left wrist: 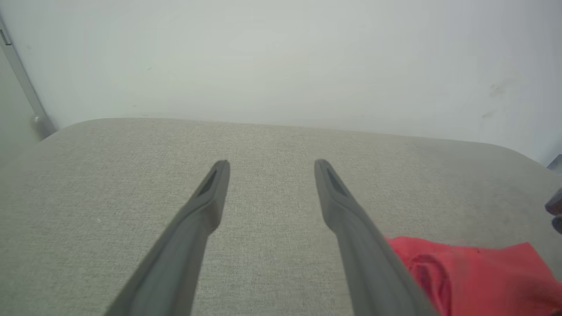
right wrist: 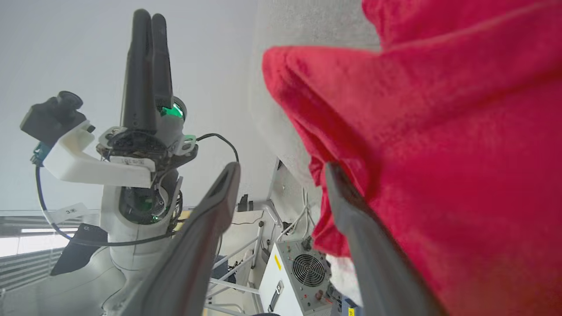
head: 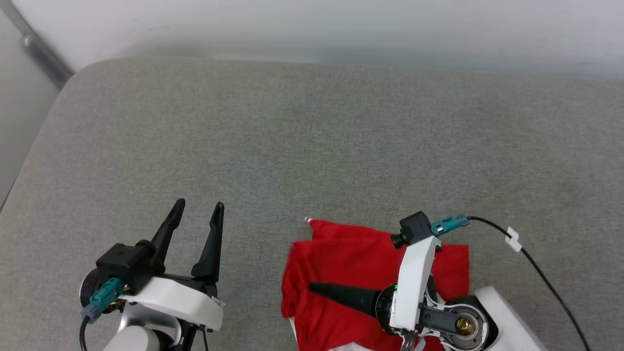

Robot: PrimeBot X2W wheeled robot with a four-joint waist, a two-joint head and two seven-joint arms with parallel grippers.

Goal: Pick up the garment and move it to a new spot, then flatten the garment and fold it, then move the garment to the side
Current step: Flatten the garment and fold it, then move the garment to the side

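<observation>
Grey cushion (head: 312, 136) carries the garment (head: 341, 263) at its near right edge, apparently already folded compact; judged remaining: the move aside. Right gripper (right wrist: 282, 169) lies over it, jaws spread, clamping nothing. Left gripper (head: 200, 204), near left, is likewise spread and empty.

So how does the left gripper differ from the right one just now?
The left gripper points straight ahead, away from the robot, over the grey cushion; the right gripper is turned sideways, pointing toward the robot's left. The left gripper sits apart from the garment; the right gripper is over the red cloth. Both have their fingers open.
</observation>
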